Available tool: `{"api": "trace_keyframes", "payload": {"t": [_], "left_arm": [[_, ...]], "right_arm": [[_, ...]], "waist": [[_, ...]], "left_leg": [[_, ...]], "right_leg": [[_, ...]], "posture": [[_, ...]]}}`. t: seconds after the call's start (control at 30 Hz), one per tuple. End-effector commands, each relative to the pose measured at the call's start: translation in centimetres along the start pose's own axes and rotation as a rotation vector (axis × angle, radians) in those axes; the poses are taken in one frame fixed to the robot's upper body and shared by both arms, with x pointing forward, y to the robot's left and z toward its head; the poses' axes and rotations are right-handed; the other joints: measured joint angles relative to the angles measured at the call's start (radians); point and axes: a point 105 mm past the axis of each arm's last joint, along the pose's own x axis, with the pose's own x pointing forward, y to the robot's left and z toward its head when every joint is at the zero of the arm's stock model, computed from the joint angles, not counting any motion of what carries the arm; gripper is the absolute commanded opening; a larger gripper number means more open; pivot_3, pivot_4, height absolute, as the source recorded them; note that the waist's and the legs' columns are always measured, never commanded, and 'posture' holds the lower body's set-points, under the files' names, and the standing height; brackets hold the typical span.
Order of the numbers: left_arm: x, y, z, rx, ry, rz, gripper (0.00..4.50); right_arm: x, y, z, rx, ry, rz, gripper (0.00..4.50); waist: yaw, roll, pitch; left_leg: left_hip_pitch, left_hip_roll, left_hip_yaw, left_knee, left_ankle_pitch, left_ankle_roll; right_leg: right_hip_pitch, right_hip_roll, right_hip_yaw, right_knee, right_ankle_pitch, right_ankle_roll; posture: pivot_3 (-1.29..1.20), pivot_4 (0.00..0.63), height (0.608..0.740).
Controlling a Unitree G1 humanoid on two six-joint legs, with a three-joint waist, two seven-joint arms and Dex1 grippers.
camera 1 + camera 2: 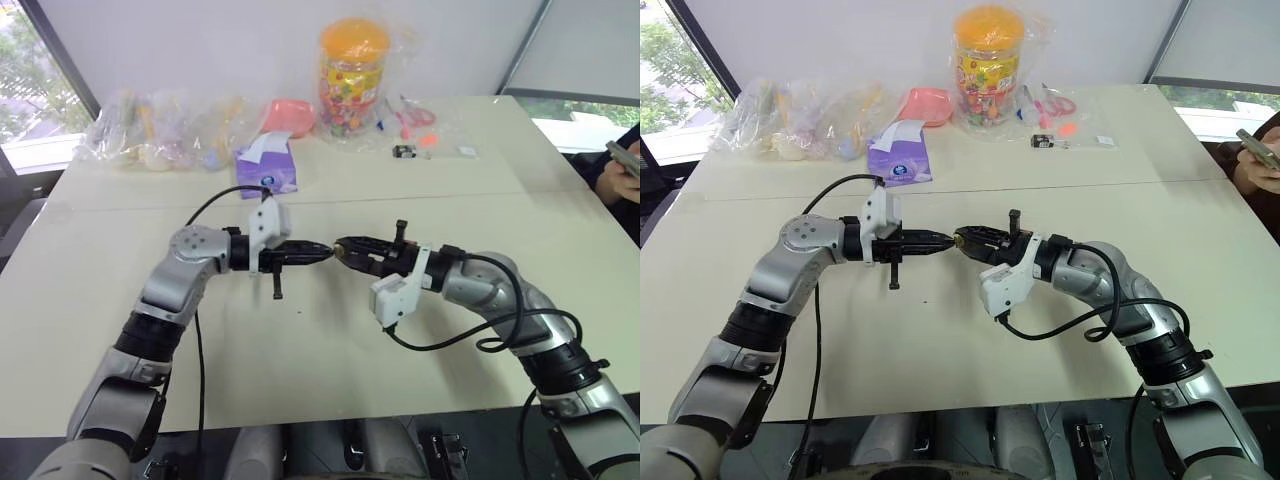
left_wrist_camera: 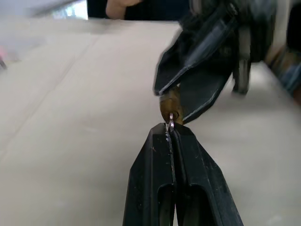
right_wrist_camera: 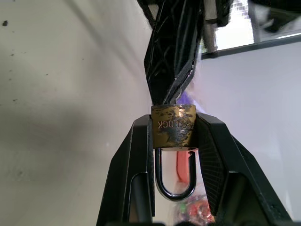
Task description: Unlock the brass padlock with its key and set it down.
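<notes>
Above the middle of the table, my two grippers meet tip to tip. My right gripper [image 3: 173, 120] is shut on the brass padlock [image 3: 173, 132], pinching its scuffed golden body by the sides. The silvery shackle [image 3: 175, 186] hangs back between the fingers, both legs running up to the body. My left gripper [image 2: 170, 131] is shut on the key [image 2: 171, 121], a thin silvery piece poking from its fingertips against the padlock's [image 2: 169, 106] end face. Most of the key is hidden. In the left eye view the padlock [image 1: 336, 247] is a tiny glint between the black fingertips.
Along the far edge of the table [image 1: 300, 340] stand a jar of coloured sweets [image 1: 352, 75], a purple tissue pack [image 1: 268, 168], several plastic bags [image 1: 160, 130] and a small black-and-white item [image 1: 404, 152]. A person's hand holds a phone [image 1: 622, 160] at the right edge.
</notes>
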Motion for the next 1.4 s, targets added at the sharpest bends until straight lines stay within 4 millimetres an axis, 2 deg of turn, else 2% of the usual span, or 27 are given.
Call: {"api": "trace_keyframes", "payload": {"t": [0.03, 0.1, 0.3, 0.67, 0.9, 1.0, 1.17, 1.2, 1.4], "left_arm": [[-0.6, -2.0, 4.1, -0.179, -0.111, -0.139, 0.30], [-0.9, -2.1, 4.2, -0.226, -0.106, -0.146, 0.94], [-1.2, -2.6, 3.4, -0.224, -0.052, -0.149, 3.43], [0.3, -1.5, 0.1, -0.101, 0.040, -0.048, 3.43], [0.7, -0.8, 0.1, -0.097, 0.011, -0.018, 3.43], [0.7, -0.5, 0.2, -0.097, -0.001, -0.003, 2.64], [0.7, -0.3, 0.1, -0.100, -0.006, 0.003, 0.36], [0.7, -0.3, 0.0, -0.101, -0.004, 0.005, 0.03], [0.8, -0.2, -0.1, -0.110, -0.012, 0.014, 0.03]], "right_arm": [[0.4, -0.4, 1.7, -0.031, -0.072, -0.013, 0.71], [0.4, -0.3, 1.7, -0.032, -0.071, -0.012, 0.71], [0.2, -0.4, 1.5, -0.031, -0.060, -0.016, 0.71], [0.3, -0.9, 1.6, -0.022, -0.060, -0.038, 0.71], [0.4, -1.1, 1.8, -0.019, -0.063, -0.048, 0.71], [0.4, -1.1, 1.8, -0.018, -0.062, -0.050, 0.71], [0.5, -1.1, 1.9, -0.016, -0.060, -0.050, 0.71], [0.5, -1.1, 1.9, -0.016, -0.060, -0.050, 0.71], [0.5, -1.1, 2.2, -0.012, -0.070, -0.043, 0.71]], "waist": [[0.001, -0.001, 0.001], [0.000, -0.001, 0.001], [-0.001, -0.001, 0.001], [0.002, -0.001, 0.001], [0.001, -0.001, 0.001], [0.001, -0.001, 0.001], [0.002, -0.001, 0.001], [0.001, -0.001, 0.001], [0.001, -0.001, 0.001]], "left_leg": [[0.000, 0.000, 0.000, 0.001, 0.000, 0.000], [0.001, -0.001, -0.001, 0.001, 0.000, 0.000], [0.004, -0.001, 0.000, 0.000, 0.000, 0.000], [0.004, -0.002, 0.001, 0.000, 0.000, 0.000], [0.004, -0.001, 0.002, 0.000, 0.000, 0.000], [0.004, -0.001, 0.002, 0.000, 0.000, 0.000], [0.004, -0.001, 0.002, 0.000, 0.000, 0.000], [0.004, -0.001, 0.002, 0.000, 0.000, 0.000], [0.004, -0.001, 0.002, 0.000, 0.000, 0.000]], "right_leg": [[0.000, 0.000, 0.000, 0.002, -0.001, 0.000], [0.000, 0.000, 0.000, 0.002, -0.001, 0.000], [0.001, 0.000, 0.002, 0.004, -0.001, -0.001], [0.001, -0.001, 0.005, 0.004, -0.003, -0.004], [0.001, -0.001, 0.005, 0.004, -0.003, -0.003], [0.001, -0.001, 0.005, 0.004, -0.003, -0.003], [0.001, -0.001, 0.006, 0.004, -0.003, -0.003], [0.001, -0.001, 0.006, 0.004, -0.003, -0.003], [0.001, -0.001, 0.006, 0.004, -0.003, -0.003]], "posture": [[0.00, 0.150, 0.737], [0.00, 0.150, 0.737], [0.00, 0.150, 0.737], [0.00, 0.150, 0.737], [0.00, 0.150, 0.737], [0.00, 0.150, 0.737], [0.00, 0.150, 0.737], [0.00, 0.150, 0.737], [0.00, 0.150, 0.737]]}}
